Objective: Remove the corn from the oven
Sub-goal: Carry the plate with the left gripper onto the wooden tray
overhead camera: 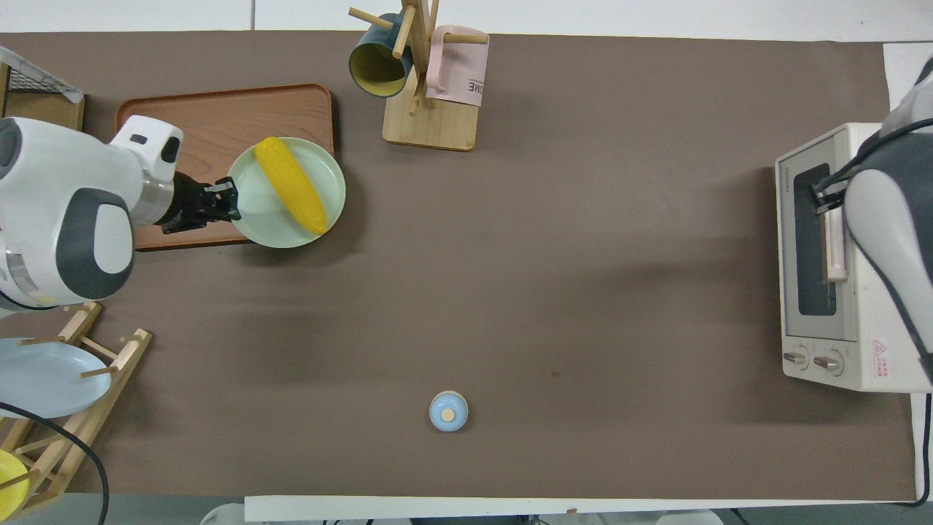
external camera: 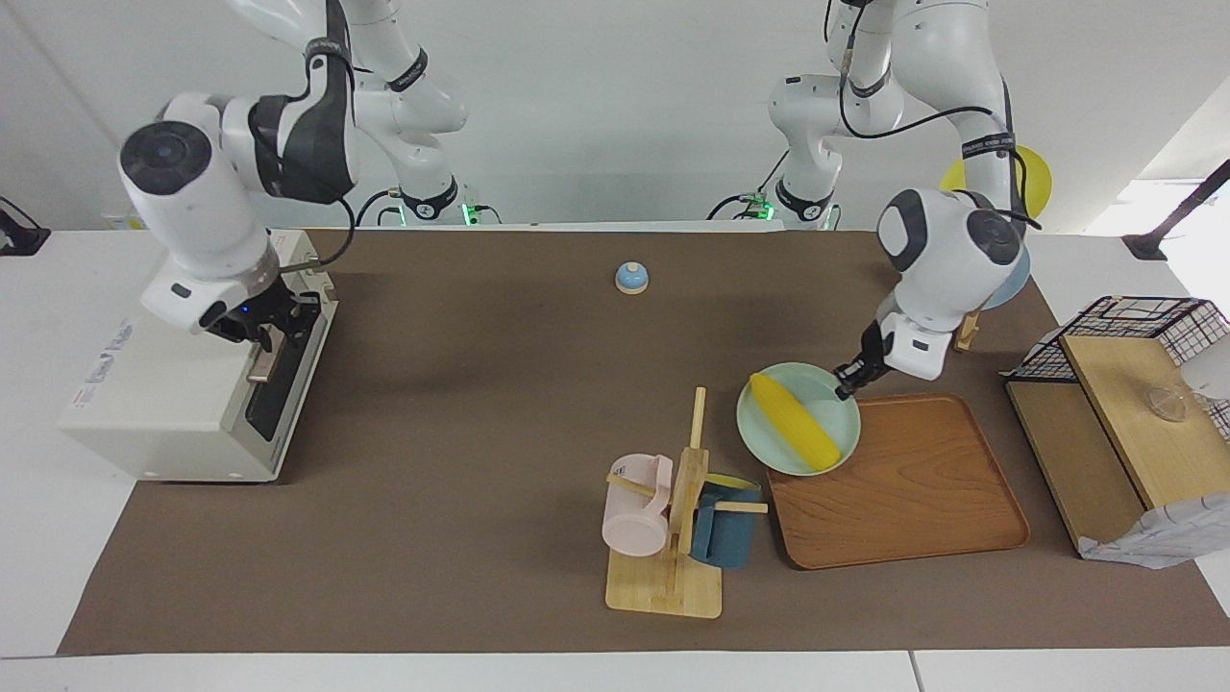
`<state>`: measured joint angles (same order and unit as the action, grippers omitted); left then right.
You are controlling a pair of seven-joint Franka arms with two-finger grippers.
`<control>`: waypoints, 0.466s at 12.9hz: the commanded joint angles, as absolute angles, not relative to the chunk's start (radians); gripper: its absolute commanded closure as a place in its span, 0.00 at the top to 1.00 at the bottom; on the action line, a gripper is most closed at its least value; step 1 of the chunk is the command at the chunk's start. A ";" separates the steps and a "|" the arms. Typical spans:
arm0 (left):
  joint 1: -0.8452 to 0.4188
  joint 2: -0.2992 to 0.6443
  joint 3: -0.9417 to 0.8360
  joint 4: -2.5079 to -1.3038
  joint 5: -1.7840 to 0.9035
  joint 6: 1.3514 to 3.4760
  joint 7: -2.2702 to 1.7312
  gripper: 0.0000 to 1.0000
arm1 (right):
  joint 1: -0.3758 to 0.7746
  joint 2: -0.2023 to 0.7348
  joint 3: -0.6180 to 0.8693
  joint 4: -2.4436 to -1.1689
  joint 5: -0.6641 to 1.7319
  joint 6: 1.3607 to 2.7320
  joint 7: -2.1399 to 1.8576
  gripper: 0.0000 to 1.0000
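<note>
- A plain white wall [external camera: 615, 115] runs along the robots' end of the room.
- A white table [external camera: 58, 596] carries a wide brown mat [external camera: 461, 432].
- Bright daylight glares in at the left arm's end [external camera: 1168, 207].

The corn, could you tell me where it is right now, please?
The corn lies on a pale green plate partly over the wooden tray, toward the left arm's end of the table, with the left gripper at the plate's rim.
</note>
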<state>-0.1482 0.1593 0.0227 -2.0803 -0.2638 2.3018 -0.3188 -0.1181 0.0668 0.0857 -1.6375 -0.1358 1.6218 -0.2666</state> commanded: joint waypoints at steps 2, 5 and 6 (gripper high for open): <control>-0.095 0.294 0.011 -1.973 -0.287 2.387 -0.285 0.00 | -0.115 0.067 0.101 -1.390 -0.053 1.413 -0.252 1.00; -0.063 0.307 0.018 -1.954 -0.284 2.387 -0.261 0.95 | -0.150 0.049 0.091 -1.432 -0.049 1.370 -0.206 1.00; -0.060 0.296 0.020 -1.956 -0.284 2.381 -0.268 1.00 | -0.156 0.037 0.091 -1.454 -0.048 1.371 -0.193 1.00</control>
<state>-0.0772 0.3007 0.0230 -1.9682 -0.2700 2.3866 -0.2900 -0.1266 0.0352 0.0905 -1.4262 -0.0681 1.3795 -0.2181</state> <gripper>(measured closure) 0.744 0.000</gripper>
